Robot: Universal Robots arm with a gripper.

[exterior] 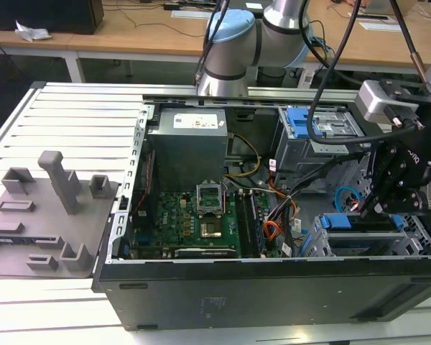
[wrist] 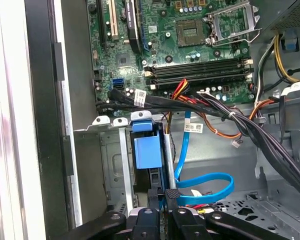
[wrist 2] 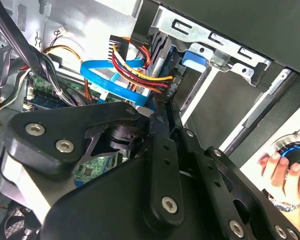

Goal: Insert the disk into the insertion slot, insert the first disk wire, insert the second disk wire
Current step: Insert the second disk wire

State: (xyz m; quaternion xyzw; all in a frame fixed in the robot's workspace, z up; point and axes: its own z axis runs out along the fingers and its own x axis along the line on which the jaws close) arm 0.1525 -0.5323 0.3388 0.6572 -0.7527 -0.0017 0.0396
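Disk (wrist: 145,151): already down in the slot (wrist: 122,155), blue frame upright between the metal rails, seen in the first wrist view. Pincer (wrist: 165,194) right at the disk's near end, low over the cage; nearly shut; clamped on something or not, cannot tell from here.

Wire work at hand, by the look of it. Best approach: keep the plug square to the disk's socket, push straight along the disk's length, no twisting. Mind the slack, too. Blue cable (wrist: 210,182) looping just beside the pincer, loose and springy, likely to flick aside under a skewed push. Power wires (wrist 2: 140,67), red, yellow and black, ending in a black plug near the disk's end in the second wrist view; stiff bundle, so better guided than forced.

Further out: board (wrist: 190,45) beyond the slot, taller cage (exterior: 312,129) with its blue latch well apart, hand (wrist 2: 282,172) outside the case on a round control.

Count: one disk, one slot, one blue cable, one power bundle, two cages, one pincer, one hand.
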